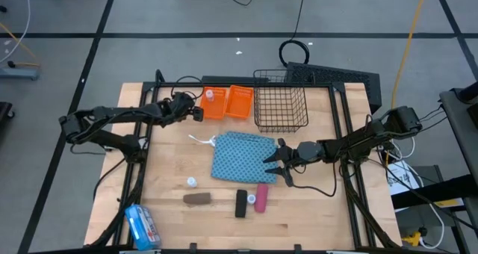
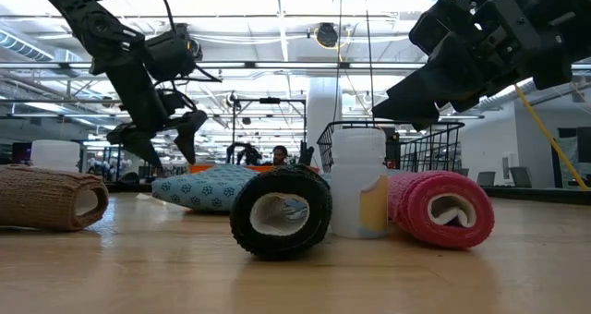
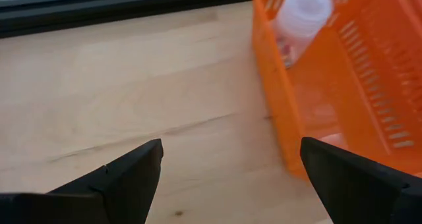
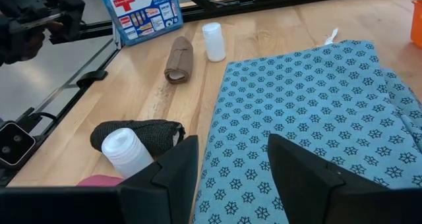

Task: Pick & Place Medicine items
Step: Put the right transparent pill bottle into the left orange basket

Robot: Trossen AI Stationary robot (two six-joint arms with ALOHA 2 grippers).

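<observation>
The desk is seen from above with 2 arms over it. The largest item on it, a blue patterned cloth, lies at the frame's centre; a wire basket stands above it, and 2 orange trays sit left of the basket. A first aid kit packet lies at the lower left corner.

The medicine items are placed as follows. 1 white bottle is already in the left orange tray. Still on the desk, in a row below the cloth, are a brown roll, a black roll, a pink roll and, between the last 2, a small white bottle. Another white bottle stands left of the cloth's lower edge.

The left pincer is held just beside the left tray, open wide and empty. The right pincer is poised over the cloth's right edge, partly open, with nothing held.

Risks are judged as follows. The black roll, bottle and pink roll lie touching or nearly so, so a descent on 1 could knock the upright bottle over or set a roll rolling. The cloth's edge could also be snagged by the right pincer.
</observation>
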